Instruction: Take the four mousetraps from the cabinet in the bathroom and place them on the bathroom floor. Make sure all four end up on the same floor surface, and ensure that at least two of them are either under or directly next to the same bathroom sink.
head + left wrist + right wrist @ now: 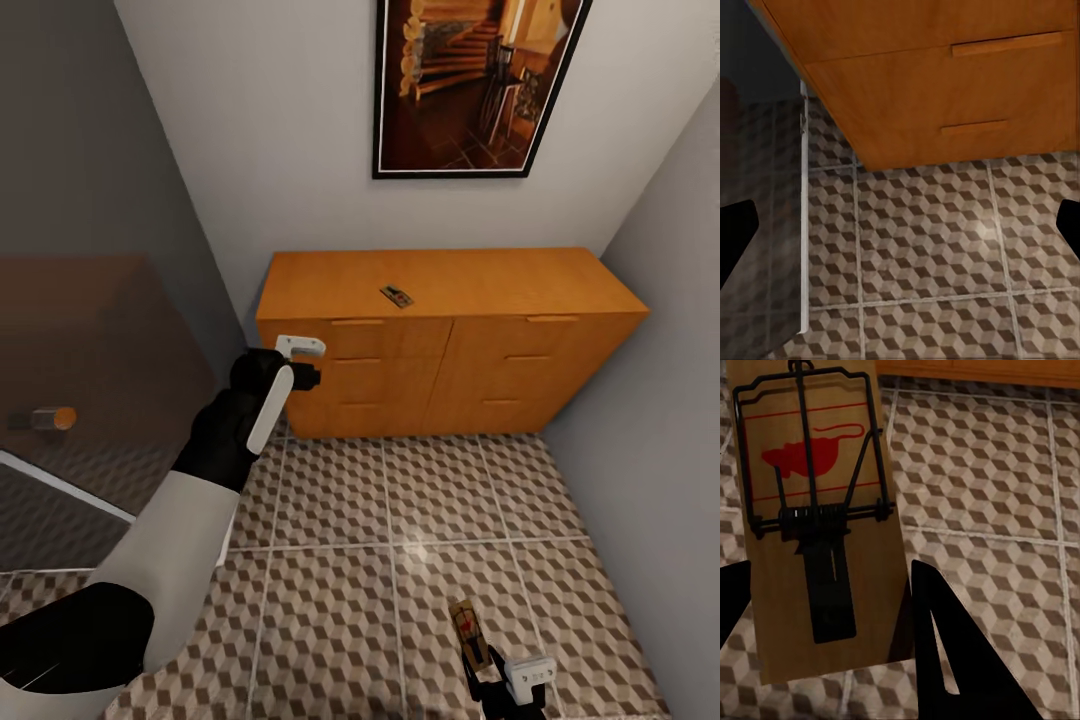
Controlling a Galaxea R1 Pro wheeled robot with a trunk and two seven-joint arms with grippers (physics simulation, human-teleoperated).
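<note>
We see our right gripper (825,607) down low over the bathroom floor (400,520), well in front of the cabinet (450,340), with its two black fingers (945,645) pinching a mousetrap (817,510) that has a red mouse picture and dark wire on it. Another mousetrap (397,296) lies flat on top of the cabinet, near the front edge. Our left gripper (900,225) hangs by the cabinet's front left corner with its fingers spread wide and nothing between them.
</note>
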